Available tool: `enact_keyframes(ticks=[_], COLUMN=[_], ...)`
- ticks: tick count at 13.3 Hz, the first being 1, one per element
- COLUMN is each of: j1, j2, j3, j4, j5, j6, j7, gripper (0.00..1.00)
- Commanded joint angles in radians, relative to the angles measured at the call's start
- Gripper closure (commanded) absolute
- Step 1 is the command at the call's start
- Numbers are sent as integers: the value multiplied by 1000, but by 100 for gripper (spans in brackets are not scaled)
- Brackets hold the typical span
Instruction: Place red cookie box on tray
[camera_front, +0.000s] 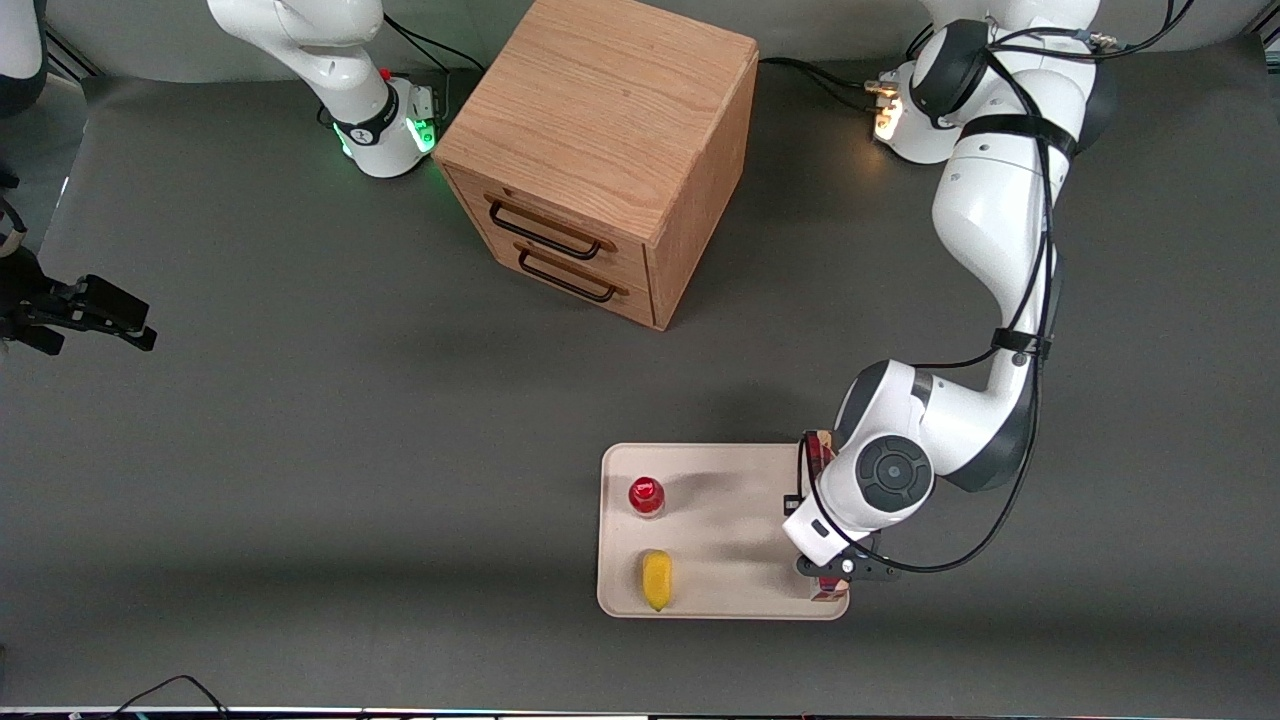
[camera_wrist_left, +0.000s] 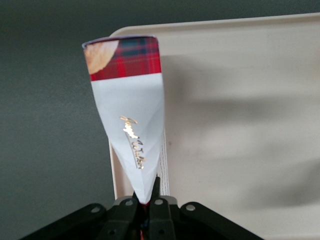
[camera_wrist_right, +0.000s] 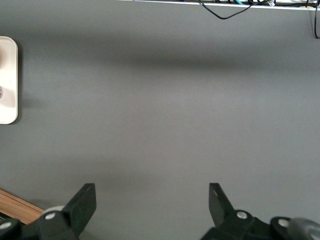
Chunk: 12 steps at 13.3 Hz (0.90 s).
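Red cookie box (camera_wrist_left: 131, 120) is pinched edge-on in my gripper (camera_wrist_left: 145, 202), fingers clamped tight on its thin end, plaid end pointing away from the wrist. In the front view it's mostly hidden under my wrist; only slivers show at the tray's (camera_front: 720, 600) 3 o'clock edge, one at the top corner (camera_front: 820, 450), one near the bottom corner. It hangs right over the rim on that side, partly over the tray floor, partly over the rim line. I can't tell if its lower edge is touching yet. Risk: if I let go here the box is standing on its narrow edge, so I'd expect it to topple, and with the rim directly under it it could tip outward onto the table instead of in. A thin carton held at one end could also twist in the grip. Better to shift inward toward 9 o'clock before release; there's bare floor there. Small red-capped bottle (camera_front: 646, 496) and a yellow item (camera_front: 656, 580) sit near the tray's 9 o'clock end, well apart from the box. Table (camera_front: 300, 450) is a dark grey mat, wooden two-drawer cabinet (camera_front: 600, 150) at 11 o'clock from the tray.
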Motion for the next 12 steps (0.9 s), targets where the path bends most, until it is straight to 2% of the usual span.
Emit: enact_keyframes(ticks=[1,3,4,8,12], j1=[-18,-18,-20,-20,31], j2=[19,19,19,-4,-138], j3=[12,12,12,10,3], j4=[47,44,44,44,35], j5=[18,20,18,47,35], j6=[-10,6,7,-57,-224], j7=[-21,-50,-62,-67,-50], gripper=[84,50,47,0,0])
